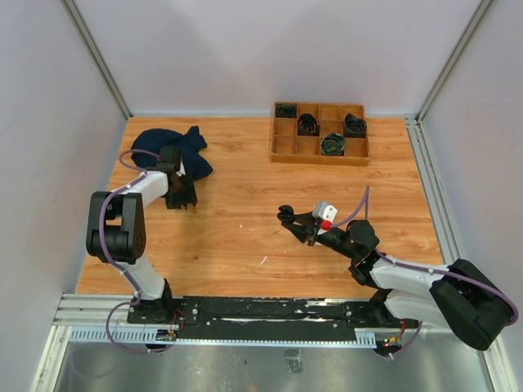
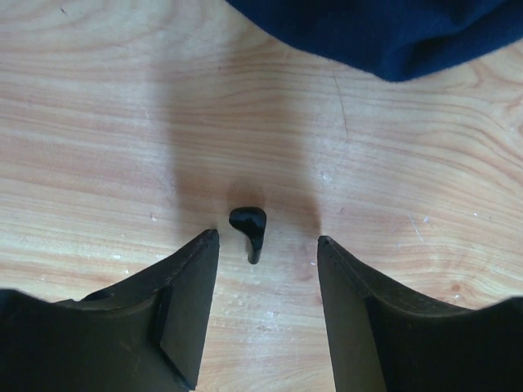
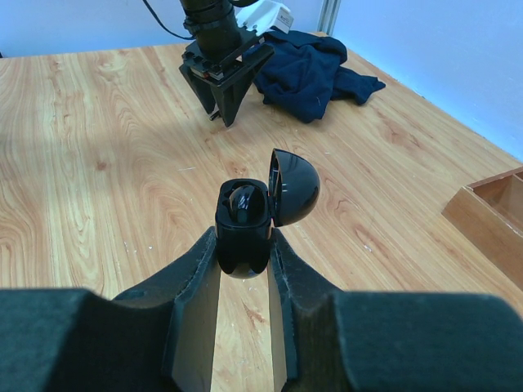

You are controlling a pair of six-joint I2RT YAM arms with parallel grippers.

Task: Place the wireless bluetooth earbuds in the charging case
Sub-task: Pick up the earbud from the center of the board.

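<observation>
Wood counter (image 2: 98,122); black earbud (image 2: 249,227) lies on it, straddled by the spread left hand (image 2: 268,239); tiny, light, slick, probably skids, so pinch the bulb, not the stem; right hand (image 3: 243,245) pinches the open charging case (image 3: 243,214).

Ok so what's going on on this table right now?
Two robot arms are working on getting earbuds into a case. The right gripper is clamped on a small glossy black charging case, holding it above the wooden table with its hinged lid open. The left gripper is down at the table near a crumpled dark blue cloth, jaws open on either side of a tiny black stemmed earbud that lies flat, untouched. That bud is not yet picked up.
</observation>
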